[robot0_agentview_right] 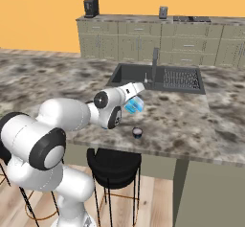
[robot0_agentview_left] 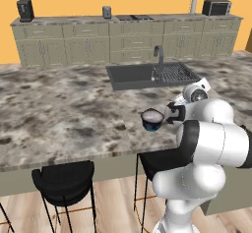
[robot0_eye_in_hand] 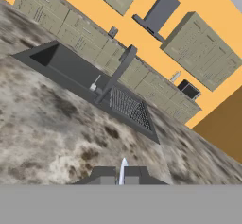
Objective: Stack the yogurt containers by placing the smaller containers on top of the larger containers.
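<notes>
Gripper (robot0_agentview_right: 139,96) is pinched shut on the light blue yogurt pot (robot0_agentview_right: 134,106), which hangs tilted below the fingers, lifted clear of the granite counter (robot0_agentview_left: 59,114), presumably for carrying to the navy tub (robot0_agentview_left: 152,119). The tub sits near the counter's front edge, just beside the arm. The dark yogurt pot (robot0_agentview_right: 138,132) stands alone on the counter, near the front edge and below the held pot. Sink (robot0_agentview_right: 158,77) and faucet (robot0_agentview_right: 155,58) lie behind, well apart; the path looks unobstructed. Hand view shows a pale sliver between the tips.
</notes>
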